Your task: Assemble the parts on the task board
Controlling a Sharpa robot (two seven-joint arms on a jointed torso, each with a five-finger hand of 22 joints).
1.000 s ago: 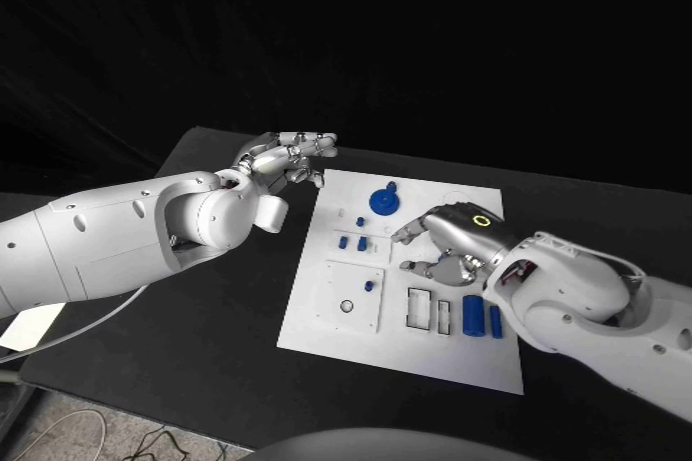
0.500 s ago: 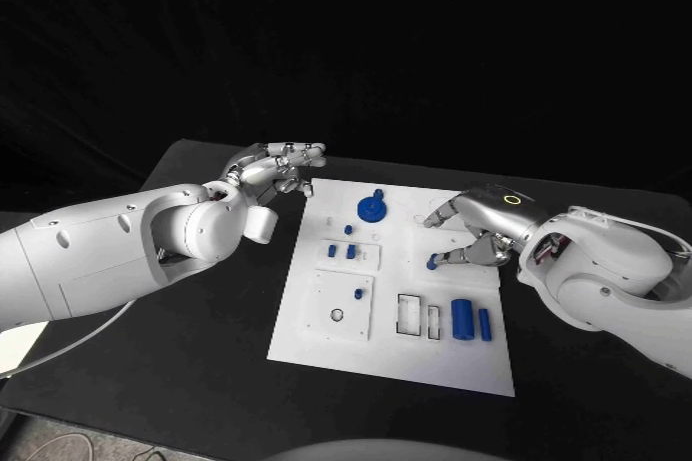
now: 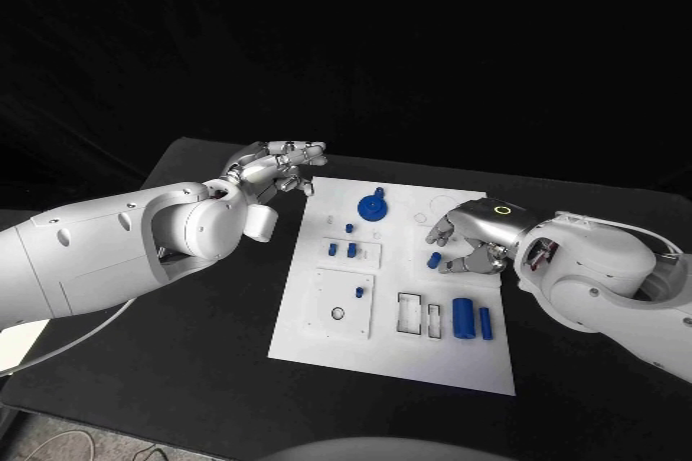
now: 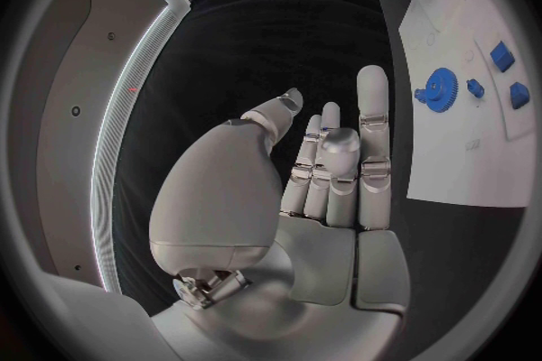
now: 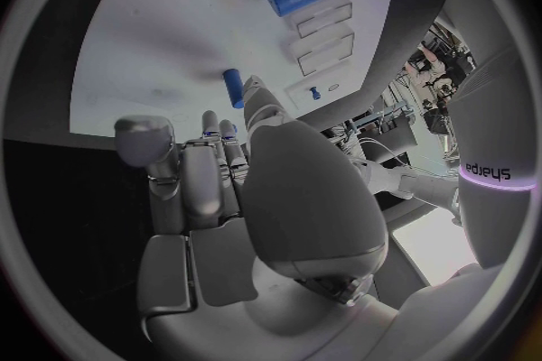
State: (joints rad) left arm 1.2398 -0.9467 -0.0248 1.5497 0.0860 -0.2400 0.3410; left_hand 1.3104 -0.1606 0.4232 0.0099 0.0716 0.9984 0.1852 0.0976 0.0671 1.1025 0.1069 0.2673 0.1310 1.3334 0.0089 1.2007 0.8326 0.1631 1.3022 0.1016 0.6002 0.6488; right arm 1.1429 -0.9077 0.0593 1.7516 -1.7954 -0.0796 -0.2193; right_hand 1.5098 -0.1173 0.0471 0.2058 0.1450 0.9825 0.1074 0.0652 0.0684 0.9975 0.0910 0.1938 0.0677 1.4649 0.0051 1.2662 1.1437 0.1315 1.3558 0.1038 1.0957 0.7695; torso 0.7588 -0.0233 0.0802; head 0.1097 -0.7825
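The white task board (image 3: 378, 351) lies mid-table. My right hand (image 3: 462, 245) hovers low over its right side, fingers spread around a small blue peg (image 3: 434, 258). In the right wrist view the thumb tip of my right hand (image 5: 226, 189) lies against that peg (image 5: 233, 87); whether the peg is pinched I cannot tell. My left hand (image 3: 281, 165) hangs off the board's far left corner, and in the left wrist view it (image 4: 328, 171) is empty with its fingers stretched out. A blue gear (image 3: 374, 209) stands at the board's far side. A thick blue cylinder (image 3: 463, 318) lies at the near right.
Two small blue pieces (image 3: 343, 250) sit left of centre on the board, with another (image 3: 351, 228) just beyond. A thin blue bar (image 3: 486, 323) lies beside the thick cylinder. Two rectangular slots (image 3: 420, 314) and a square plate with a ring (image 3: 343, 303) take the near half. Black table (image 3: 188, 341) surrounds the board.
My right hand has sunk and drawn in towards the small blue peg, which stays at the same spot. The left arm has held still. The camera shifted after the oldest frame.
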